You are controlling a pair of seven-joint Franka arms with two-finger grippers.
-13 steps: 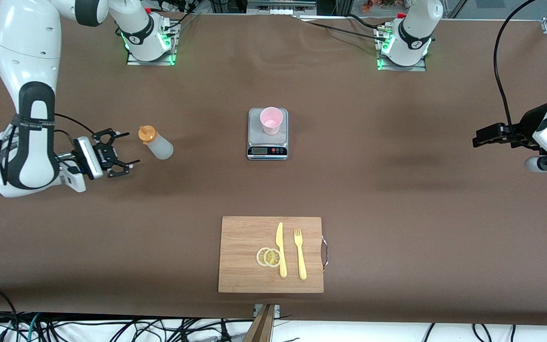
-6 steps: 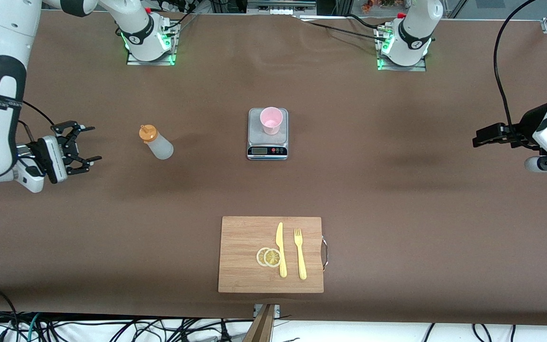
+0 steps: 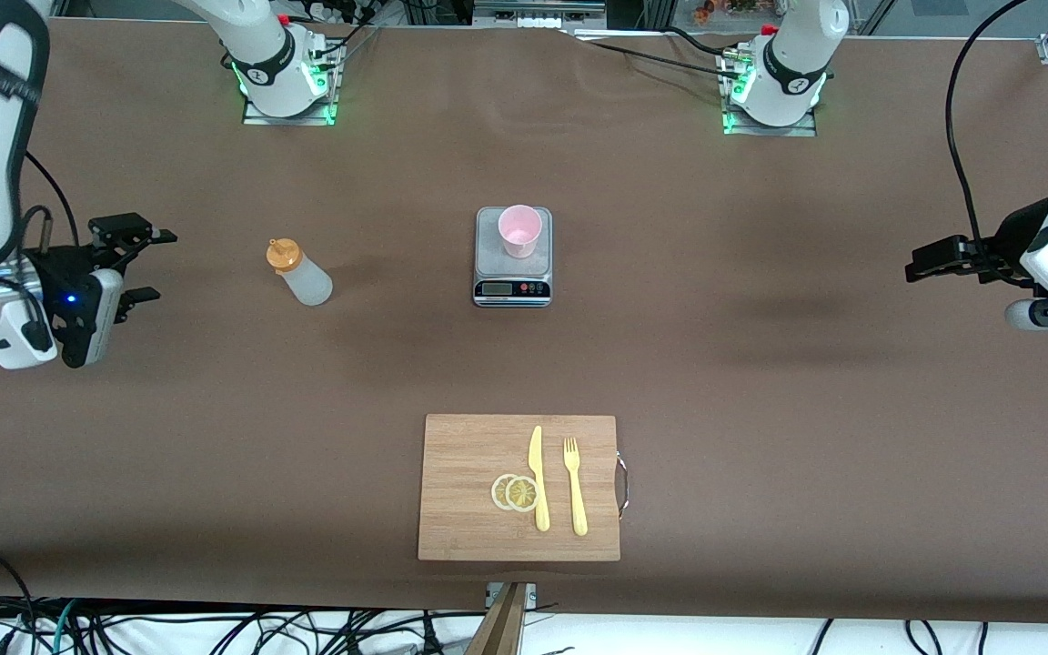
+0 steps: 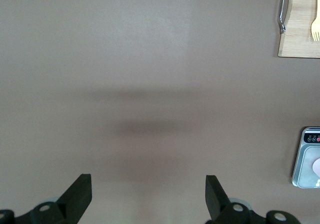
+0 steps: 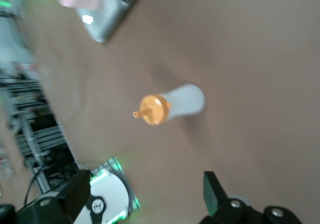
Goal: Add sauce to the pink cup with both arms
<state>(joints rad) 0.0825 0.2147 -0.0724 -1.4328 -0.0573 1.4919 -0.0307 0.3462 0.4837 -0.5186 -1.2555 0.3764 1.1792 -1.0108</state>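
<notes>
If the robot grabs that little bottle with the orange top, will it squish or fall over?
Probably a bit of both. The sauce bottle looks like soft, see-through plastic, so it would likely dent when squeezed. It stands upright and alone on the table, narrow with its orange cap on top, so a sideways bump could tip it, and then it might roll.

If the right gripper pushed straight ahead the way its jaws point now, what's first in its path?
Likely the sauce bottle: the right gripper, jaws open, points toward it with only bare table between. Its height above the table is unclear, so it might pass over.
</notes>
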